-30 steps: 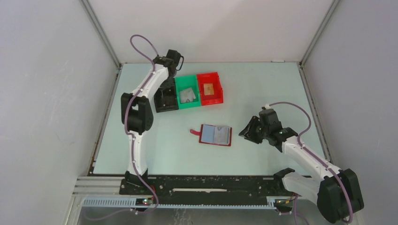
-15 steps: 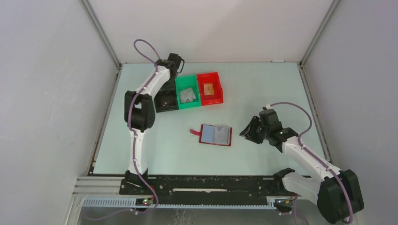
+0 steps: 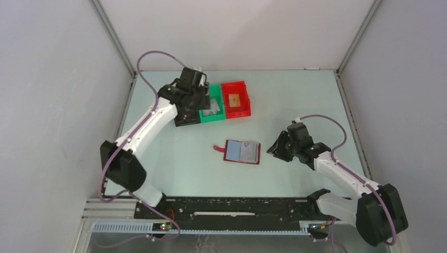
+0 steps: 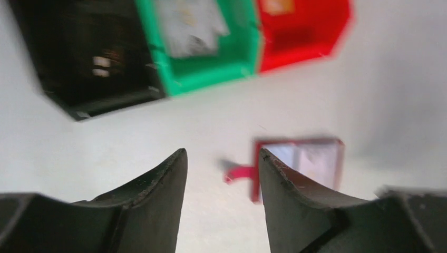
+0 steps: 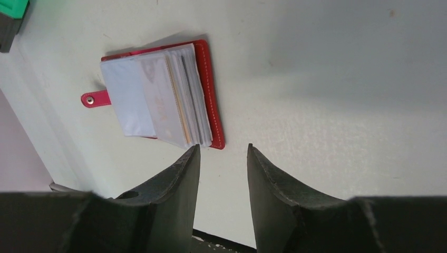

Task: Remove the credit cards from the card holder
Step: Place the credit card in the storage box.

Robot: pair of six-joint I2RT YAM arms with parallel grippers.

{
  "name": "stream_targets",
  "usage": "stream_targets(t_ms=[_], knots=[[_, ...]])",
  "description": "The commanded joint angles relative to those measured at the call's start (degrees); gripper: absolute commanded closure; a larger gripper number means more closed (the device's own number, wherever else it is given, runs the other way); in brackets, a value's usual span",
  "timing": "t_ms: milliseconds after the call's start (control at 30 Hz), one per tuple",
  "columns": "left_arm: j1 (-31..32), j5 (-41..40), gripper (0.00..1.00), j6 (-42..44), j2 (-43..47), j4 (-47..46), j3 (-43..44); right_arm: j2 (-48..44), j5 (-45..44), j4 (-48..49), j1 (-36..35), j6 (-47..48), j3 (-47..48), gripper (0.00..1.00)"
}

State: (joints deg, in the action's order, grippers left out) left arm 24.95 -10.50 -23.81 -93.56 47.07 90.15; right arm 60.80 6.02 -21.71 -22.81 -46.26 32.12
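Note:
The card holder (image 3: 242, 152) lies open and flat in the middle of the table, its strap tab pointing left. Clear sleeves fan out of it in the right wrist view, where the card holder (image 5: 158, 100) shows thin card edges between the sleeves. A grey card (image 3: 211, 107) lies in the green bin and a tan card (image 3: 235, 99) in the red bin. My left gripper (image 3: 199, 101) hovers over the bins, open and empty (image 4: 222, 153). My right gripper (image 3: 272, 151) is open just right of the holder, empty (image 5: 223, 146).
A black bin (image 3: 186, 113), a green bin (image 3: 211, 117) and a red bin (image 3: 237, 112) stand in a row at the back left of the table. White walls close in the table on three sides.
The left gripper has opened and drawn back from the black bin toward the table's middle, its elbow swinging down and left. The right arm has barely shifted.

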Motion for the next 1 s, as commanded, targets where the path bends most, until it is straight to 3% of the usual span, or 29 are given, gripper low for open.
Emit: stream_targets(t_ms=[0, 300, 533, 633, 967], knots=[[3.46, 18.26, 0.41, -3.43, 4.23, -9.34, -11.36, 2.74, -0.89, 4.8, -3.34, -2.12, 2.07, 0.53], [10.18, 32.8, 0.39, -14.06, 5.18, -28.47, -27.36, 11.2, 3.13, 12.85, -9.05, -5.13, 5.14, 0.54], [12.4, 31.46, 0.37, -16.19, 4.74, -33.36, -31.56, 16.01, 5.39, 16.64, -9.36, -5.83, 6.11, 0.54], [12.4, 34.32, 0.38, -14.41, 1.77, -32.87, -30.58, 17.82, 5.85, 17.76, -9.36, -5.84, 6.37, 0.55], [12.15, 34.45, 0.4, -20.06, -6.18, -44.1, -35.11, 23.18, 7.02, 20.57, -9.75, -6.3, 6.33, 0.55]])
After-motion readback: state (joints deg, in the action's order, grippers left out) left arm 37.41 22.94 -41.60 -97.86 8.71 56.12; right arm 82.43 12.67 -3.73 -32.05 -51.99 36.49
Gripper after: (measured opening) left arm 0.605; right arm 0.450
